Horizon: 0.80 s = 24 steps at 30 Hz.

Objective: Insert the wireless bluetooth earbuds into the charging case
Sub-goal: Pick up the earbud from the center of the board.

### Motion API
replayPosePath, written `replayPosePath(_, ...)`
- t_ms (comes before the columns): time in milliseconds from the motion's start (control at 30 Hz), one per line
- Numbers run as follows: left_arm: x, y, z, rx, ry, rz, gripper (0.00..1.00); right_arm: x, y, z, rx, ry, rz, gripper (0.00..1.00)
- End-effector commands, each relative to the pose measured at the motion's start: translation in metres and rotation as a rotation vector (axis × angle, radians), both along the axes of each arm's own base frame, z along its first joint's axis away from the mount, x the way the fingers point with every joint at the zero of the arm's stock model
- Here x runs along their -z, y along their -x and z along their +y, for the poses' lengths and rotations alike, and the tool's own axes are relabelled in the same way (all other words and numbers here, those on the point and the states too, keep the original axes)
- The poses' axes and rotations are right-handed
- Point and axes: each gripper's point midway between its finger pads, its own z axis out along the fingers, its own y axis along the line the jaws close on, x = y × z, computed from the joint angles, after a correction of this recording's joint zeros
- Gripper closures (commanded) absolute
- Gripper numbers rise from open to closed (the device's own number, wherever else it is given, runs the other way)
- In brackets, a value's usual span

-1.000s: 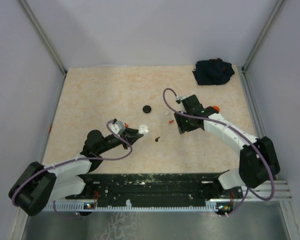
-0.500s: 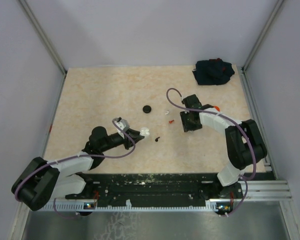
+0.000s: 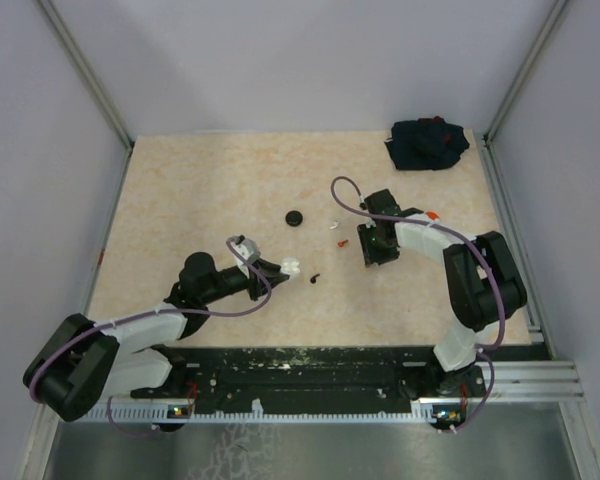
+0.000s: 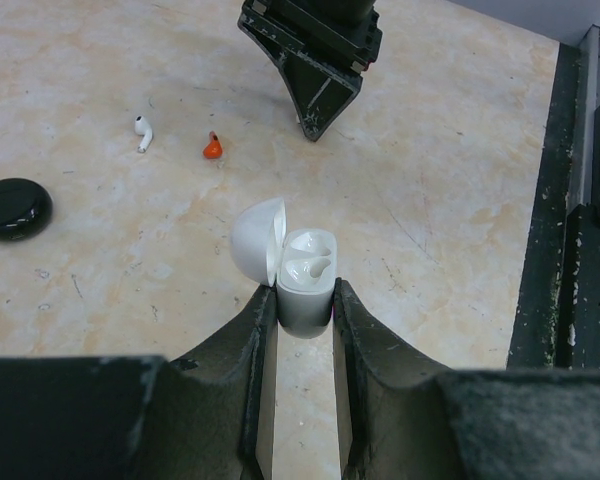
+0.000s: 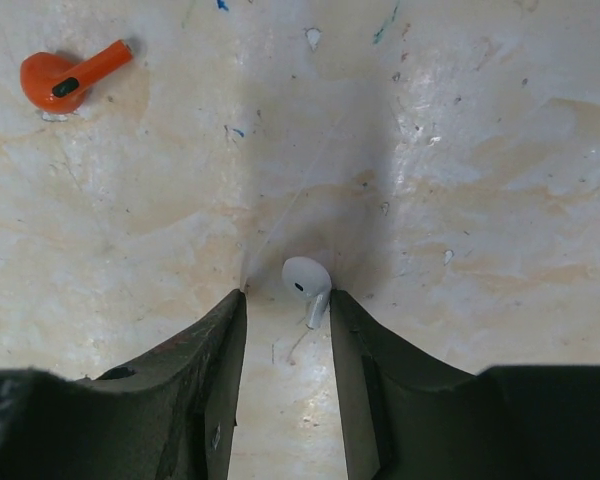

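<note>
My left gripper is shut on the open white charging case, with its lid swung left and no bud seated inside; the case also shows in the top view. My right gripper is open and points down at the table, its fingertips on either side of a white earbud that lies close to the right finger. A red earbud lies beyond it. From above, another white earbud, the red earbud and a black earbud lie between the grippers.
A black round puck sits behind the earbuds, and it also shows in the left wrist view. A dark bundle of cloth lies at the back right corner. A small orange item lies beside the right arm.
The right arm has folded its elbow inward and its gripper has settled down around the white earbud. The left gripper has come down a little with the case.
</note>
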Motion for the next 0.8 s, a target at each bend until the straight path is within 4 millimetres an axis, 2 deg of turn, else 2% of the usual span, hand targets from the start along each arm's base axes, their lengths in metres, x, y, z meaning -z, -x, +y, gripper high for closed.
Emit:
replayPosePath(0, -0.015, -0.005, -0.004, 0.016, 0.02, -0.034, 0.99, -0.01, 0.0, 0.022, -0.013, -0.086, -0.001, 0.61)
replayPosePath(67, -0.015, -0.004, -0.005, 0.019, 0.022, -0.032, 0.99, -0.014, 0.003, 0.029, -0.025, -0.103, 0.001, 0.62)
replayPosePath(133, -0.015, -0.004, -0.005, 0.02, 0.022, -0.032, 0.99, -0.031, 0.003, 0.036, -0.04, -0.138, -0.032, 0.62)
replayPosePath(233, -0.017, -0.003, -0.005, 0.025, 0.026, -0.032, 0.99, -0.038, 0.001, 0.038, -0.042, -0.14, -0.048, 0.62)
replayPosePath(433, -0.018, -0.003, -0.004, 0.023, 0.027, -0.037, 0.99, -0.04, -0.007, 0.017, -0.011, -0.029, -0.091, 0.62)
replayPosePath(567, -0.018, -0.002, -0.004, 0.025, 0.026, -0.037, 0.99, -0.041, -0.015, 0.007, 0.021, -0.021, -0.122, 0.64)
replayPosePath(767, -0.018, -0.001, -0.005, 0.032, 0.026, -0.037, 0.99, -0.038, -0.026, 0.009, -0.004, -0.019, -0.145, 0.66)
